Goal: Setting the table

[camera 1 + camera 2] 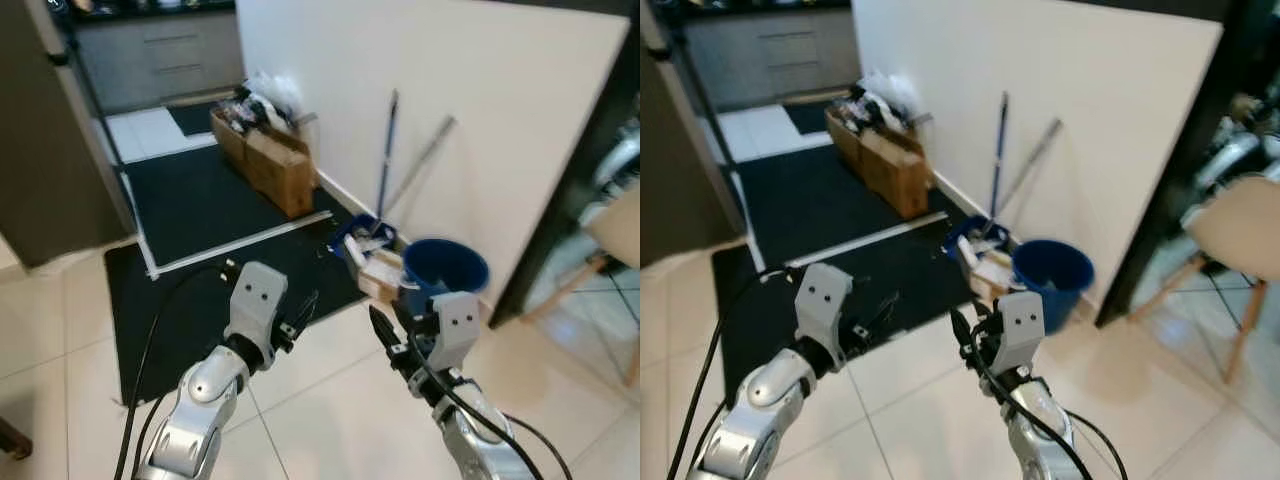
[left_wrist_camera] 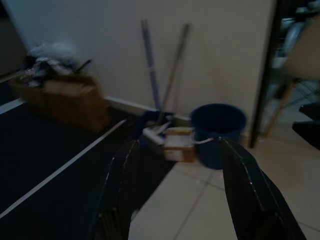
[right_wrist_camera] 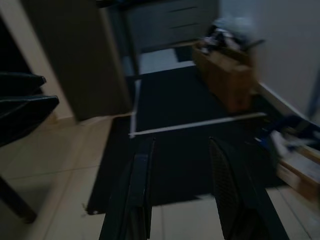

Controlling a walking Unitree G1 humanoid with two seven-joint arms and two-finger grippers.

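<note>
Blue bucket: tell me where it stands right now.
In the left eye view the blue bucket stands on the floor against the white wall, ahead and to the robot's right, beside a small box and below two leaning poles.

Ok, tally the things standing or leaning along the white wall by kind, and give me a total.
Blue bucket: 1
Long-handled cleaning tools leaning on the wall: 2
Brown cardboard boxes, in a row: 2
Small box beside the bucket: 1
Total: 6
</note>
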